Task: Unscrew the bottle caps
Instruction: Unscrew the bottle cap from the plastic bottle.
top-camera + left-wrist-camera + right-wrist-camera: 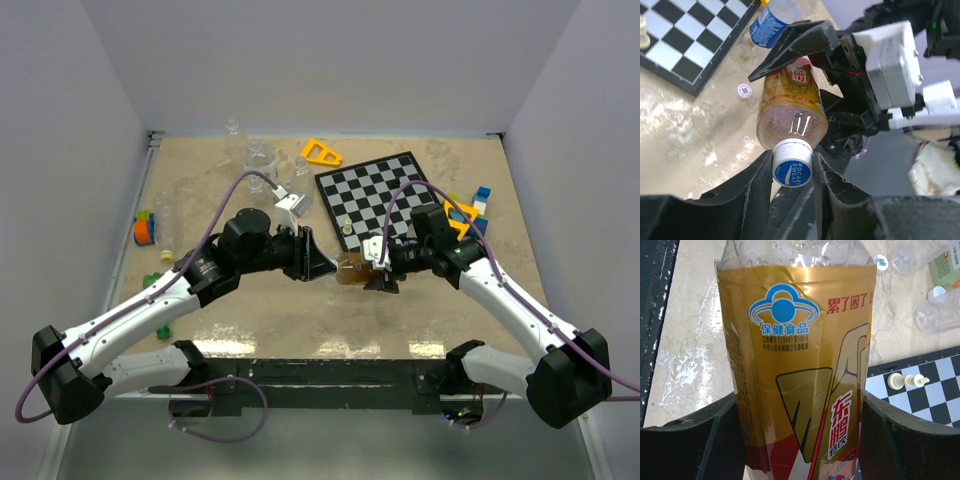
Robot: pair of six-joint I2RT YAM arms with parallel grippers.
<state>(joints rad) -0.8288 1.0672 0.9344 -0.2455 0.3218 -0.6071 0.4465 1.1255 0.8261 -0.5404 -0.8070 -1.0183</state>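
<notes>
Bottle (350, 270), amber with a gold-and-red label, held sideways between both grippers, above table (250, 310) and just in front of chessboard (385, 195). Left gripper (791, 162) clamped on the blue-and-white cap (791, 171), one finger pressed against each side, cap seated on the neck and facing the wrist camera. Right gripper (800, 430) closed on the labelled body, fingers pressing both flanks of the wrap, base end of the bottle toward that wrist. Crowded behind the bottle in the left wrist view: the right gripper's black finger across the label and its white and grey housing just beyond. Chess piece (346, 229), white, on the board's near corner, close behind the bottle but apart from it. Loose cap (744, 91), white, flat on the table beside the board's edge, near the bottle's shoulder. Blue-label bottle (771, 20) lying by the board's corner, farther off. Clear bottles (260, 158) near the back wall, with an orange triangle (321, 152) beside them. Coloured blocks (470, 205) on the board's right side, close by the right arm's wrist. Orange-and-green object (145, 230) at the table's left edge, well apart from both grippers. Purple cables arching over each arm.
</notes>
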